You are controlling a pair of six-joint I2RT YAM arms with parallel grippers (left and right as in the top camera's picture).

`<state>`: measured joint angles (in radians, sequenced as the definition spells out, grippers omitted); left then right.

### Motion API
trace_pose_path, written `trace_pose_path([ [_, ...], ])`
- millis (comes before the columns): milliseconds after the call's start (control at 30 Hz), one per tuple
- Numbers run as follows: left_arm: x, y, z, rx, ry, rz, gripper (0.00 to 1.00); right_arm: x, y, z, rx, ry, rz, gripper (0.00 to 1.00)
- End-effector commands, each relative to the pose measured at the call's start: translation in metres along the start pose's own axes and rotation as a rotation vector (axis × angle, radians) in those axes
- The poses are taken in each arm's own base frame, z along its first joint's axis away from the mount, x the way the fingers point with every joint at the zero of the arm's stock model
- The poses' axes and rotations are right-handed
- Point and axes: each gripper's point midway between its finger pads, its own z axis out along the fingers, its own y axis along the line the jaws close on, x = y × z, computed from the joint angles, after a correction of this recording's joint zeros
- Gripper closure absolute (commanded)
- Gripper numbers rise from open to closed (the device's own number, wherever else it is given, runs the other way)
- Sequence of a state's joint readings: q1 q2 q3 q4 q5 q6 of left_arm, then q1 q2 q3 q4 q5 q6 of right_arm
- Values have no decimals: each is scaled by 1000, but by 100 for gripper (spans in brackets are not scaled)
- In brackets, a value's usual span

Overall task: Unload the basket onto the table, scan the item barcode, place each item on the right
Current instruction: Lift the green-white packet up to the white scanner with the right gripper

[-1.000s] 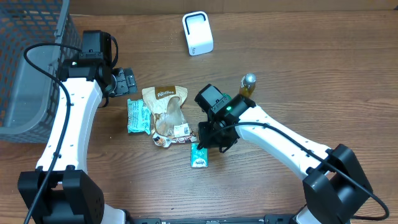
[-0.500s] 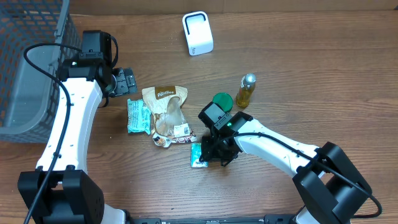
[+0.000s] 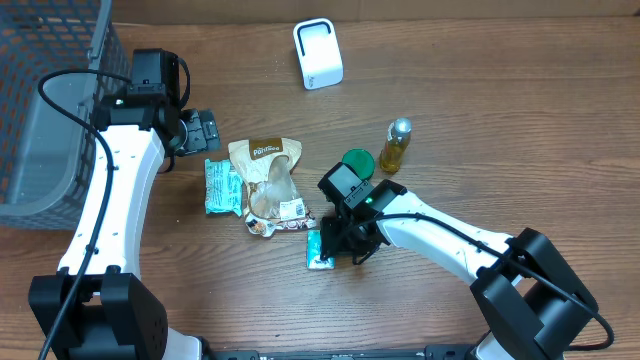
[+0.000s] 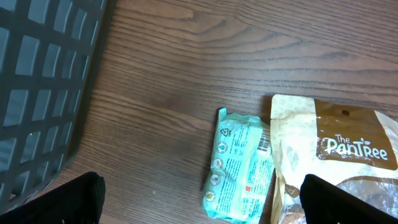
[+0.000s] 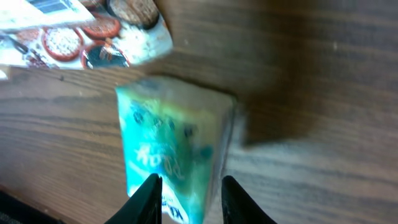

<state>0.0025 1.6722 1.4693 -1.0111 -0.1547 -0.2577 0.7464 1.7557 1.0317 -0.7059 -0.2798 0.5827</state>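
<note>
A small teal tissue pack (image 3: 318, 252) lies on the wooden table just below the pile of snack bags. My right gripper (image 3: 336, 248) is low over it. In the right wrist view the pack (image 5: 168, 137) is wider than the gap between my right gripper's (image 5: 186, 190) two dark fingers, which stand narrowly open, the left one over its face. The white scanner (image 3: 318, 53) stands at the back of the table. My left gripper (image 3: 205, 130) hovers wide open by the basket, holding nothing; in its own view the left gripper (image 4: 202, 199) looks down on a mint wipes pack (image 4: 242, 165).
A grey mesh basket (image 3: 50, 100) fills the far left. A PanTree bag (image 3: 268, 175), the mint wipes pack (image 3: 222, 187) and a printed snack wrapper (image 3: 280, 222) lie mid-table. A green lid (image 3: 357, 161) and a small yellow bottle (image 3: 396, 145) stand behind my right arm.
My right arm has come down and toward the teal pack, so its fingers are now just over it; the green lid has come into view behind it. The left arm has not moved.
</note>
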Motion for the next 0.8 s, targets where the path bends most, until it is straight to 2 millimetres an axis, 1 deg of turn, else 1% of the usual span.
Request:
trace_pose_path([
  [0,-6,2,-4,-7,-16,9,1,0,-7,6,12,-22,-12,72],
  [67,-6,2,-4,-7,-16,9,0,1,-10,11,10,-27,-14,73],
  [267,-6,2,-4,-7,-16,9,0,-1,-26,15,77,-63,-10,82],
  [367,-6,2,-4,-7,-16,9,0,-2,-27,16,81,-69,-11,83],
  [400,-6,2,-4,-7,-16,9,0,-2,-27,15,80,-69,-11,87],
  [433,-6,2,-4,-7,-16,9,0,-2,-27,14,80,-64,-7,94],
  [467,-6,2,-4,-7,-16,9,1,-2,-27,12,81,-56,-5,96],
  [567,-6,2,-4,-7,-16,9,0,-7,-20,-6,83,-48,-57,96],
  [633,-6,2,-4,-7,-16,9,0,-19,-7,-26,78,-79,-119,96],
  [700,-6,2,-4,-7,-16,9,0,-38,12,-55,72,-146,-194,96],
  [767,-6,2,-4,-7,-16,9,0,-63,31,-92,88,-241,-273,96],
])
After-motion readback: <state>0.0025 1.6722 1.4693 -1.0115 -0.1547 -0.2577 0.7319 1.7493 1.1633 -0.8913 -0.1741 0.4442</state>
